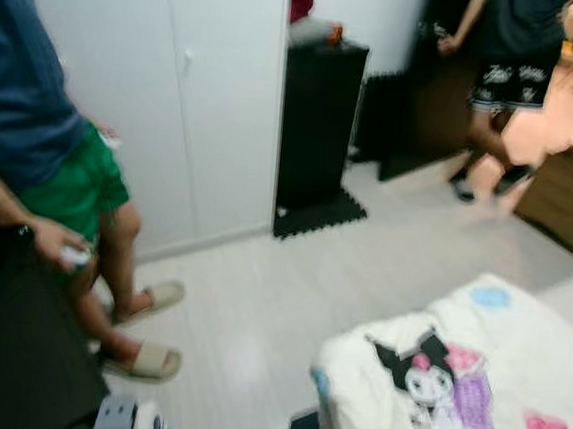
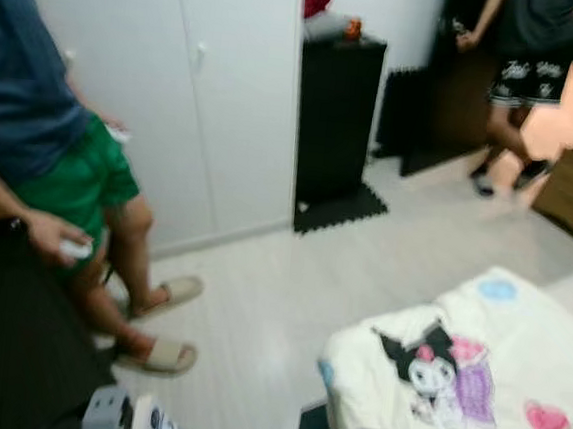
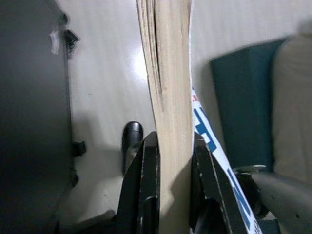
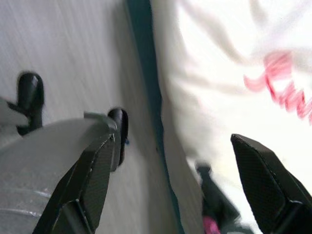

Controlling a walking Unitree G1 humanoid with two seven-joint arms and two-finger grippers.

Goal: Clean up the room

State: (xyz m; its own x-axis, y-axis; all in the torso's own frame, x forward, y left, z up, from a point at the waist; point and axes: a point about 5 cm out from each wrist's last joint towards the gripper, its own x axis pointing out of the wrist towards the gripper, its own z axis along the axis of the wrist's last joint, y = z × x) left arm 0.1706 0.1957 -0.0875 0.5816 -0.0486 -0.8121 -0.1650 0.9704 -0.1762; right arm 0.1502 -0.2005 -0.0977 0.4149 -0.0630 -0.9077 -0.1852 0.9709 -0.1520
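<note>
Both head eyes look forward and down across pale floor (image 1: 258,312), sharing a white wardrobe (image 1: 176,95) at 11 o'clock and a bed (image 2: 473,381) at 4 o'clock, while wrist cameras peer close along each tool toward the floor.

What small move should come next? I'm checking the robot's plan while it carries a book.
Probably keep the left gripper shut on the book and walk on toward somewhere to put it. It hangs above bare floor, a black table close by on the left. A person stands on the left, so steer clear. The right gripper is open, holding nothing.
</note>
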